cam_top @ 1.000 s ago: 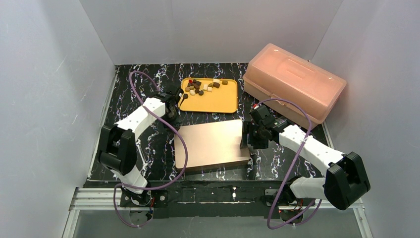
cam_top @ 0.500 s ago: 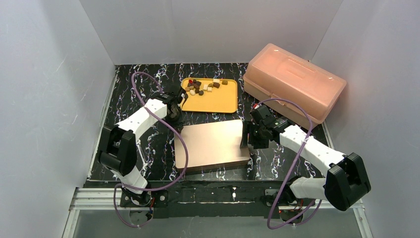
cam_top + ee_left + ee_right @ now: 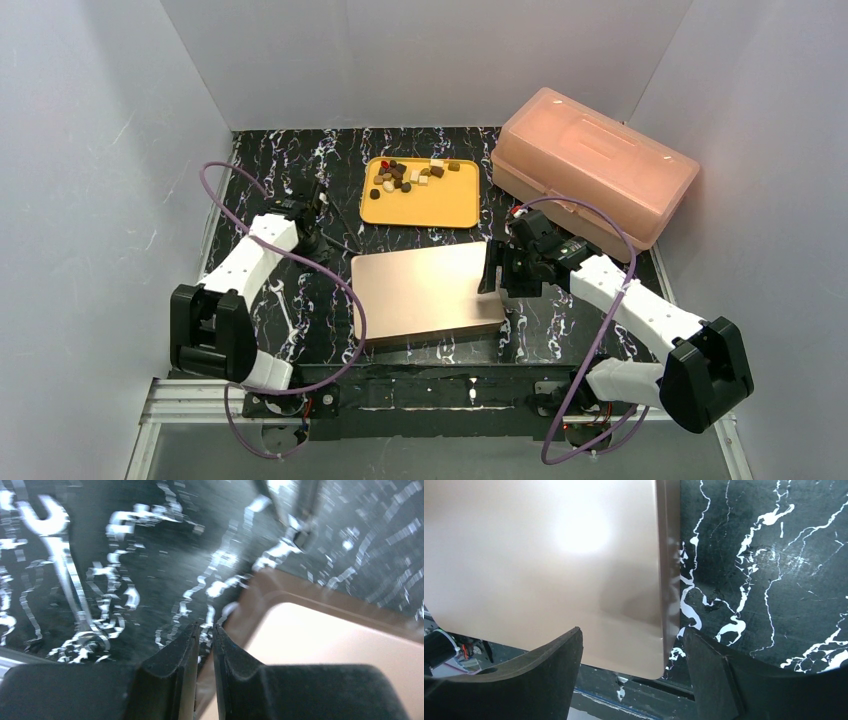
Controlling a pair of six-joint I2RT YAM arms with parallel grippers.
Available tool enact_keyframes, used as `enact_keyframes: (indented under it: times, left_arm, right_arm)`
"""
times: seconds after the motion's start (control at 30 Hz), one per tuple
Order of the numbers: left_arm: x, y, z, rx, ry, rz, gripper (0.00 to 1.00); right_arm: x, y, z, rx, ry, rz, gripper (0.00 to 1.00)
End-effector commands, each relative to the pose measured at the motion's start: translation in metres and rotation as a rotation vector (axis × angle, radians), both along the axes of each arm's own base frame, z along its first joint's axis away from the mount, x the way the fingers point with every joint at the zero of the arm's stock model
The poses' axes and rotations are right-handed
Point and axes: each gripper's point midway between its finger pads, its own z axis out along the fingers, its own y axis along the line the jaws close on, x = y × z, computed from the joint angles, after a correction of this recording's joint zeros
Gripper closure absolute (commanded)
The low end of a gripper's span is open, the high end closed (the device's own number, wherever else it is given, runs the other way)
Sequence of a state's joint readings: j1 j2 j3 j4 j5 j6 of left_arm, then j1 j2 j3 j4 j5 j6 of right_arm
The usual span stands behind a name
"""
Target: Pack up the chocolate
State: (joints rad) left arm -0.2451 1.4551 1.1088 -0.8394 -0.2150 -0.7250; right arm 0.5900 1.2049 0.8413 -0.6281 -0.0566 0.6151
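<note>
A flat copper-coloured box (image 3: 425,290) lies in the middle of the black marbled table (image 3: 270,170). Only its smooth closed top shows, so what is inside it cannot be seen.

Just beyond the far edge of this box, with a strip of table between, sits a yellow tray (image 3: 430,208). The chocolate (image 3: 410,175) is all in that tray, a loose scatter of dark brown, light brown and cream-white pieces. They are gathered in the half of the tray farthest from the box, and the half nearest it is bare.

Beyond the box's right side and farther back stands a large pink translucent storage box (image 3: 595,160) with its lid down. Its contents cannot be made out through the plastic.

To the left of the copper box a wrench (image 3: 283,300) lies flat on the table, apart from it.

The left end effector (image 3: 204,630) hangs off the box's far-left corner. Its fingers are drawn almost together with only a thin slit between them, and nothing is in the slit. The left wrist view is blurred, but it shows the rounded corner of the box just beside the fingertips and the wrench off to the other side.

The right end effector (image 3: 631,632) is at the box's right edge, near its front right corner. Its fingers are spread wide and straddle that edge, one over the box top and the other over the bare table. Whether either finger touches the box cannot be told.
</note>
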Motion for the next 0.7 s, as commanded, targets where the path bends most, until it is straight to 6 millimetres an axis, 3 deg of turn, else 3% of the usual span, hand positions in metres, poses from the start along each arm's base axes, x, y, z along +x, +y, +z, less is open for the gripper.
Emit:
enact_keyframes:
  times: [0.0,0.13,0.6,0.67]
  left_arm:
    - [-0.008,0.002,-0.02,-0.021,0.077,-0.026,0.84]
    - [-0.001,-0.025,-0.037,-0.118,0.123,-0.098,0.84]
    - [0.001,-0.098,-0.04,-0.151,0.155,-0.312,0.84]
    - [0.002,-0.098,-0.04,-0.142,0.155,-0.301,0.84]
  right_arm:
    - [0.011,0.014,0.016,0.062,-0.048,0.034,0.17]
    - [0.012,0.019,0.016,0.08,-0.043,0.042,0.17]
    - [-0.02,-0.003,0.005,0.1,-0.016,-0.055,0.17]
    - [-0.019,-0.007,0.006,0.08,-0.028,-0.063,0.17]
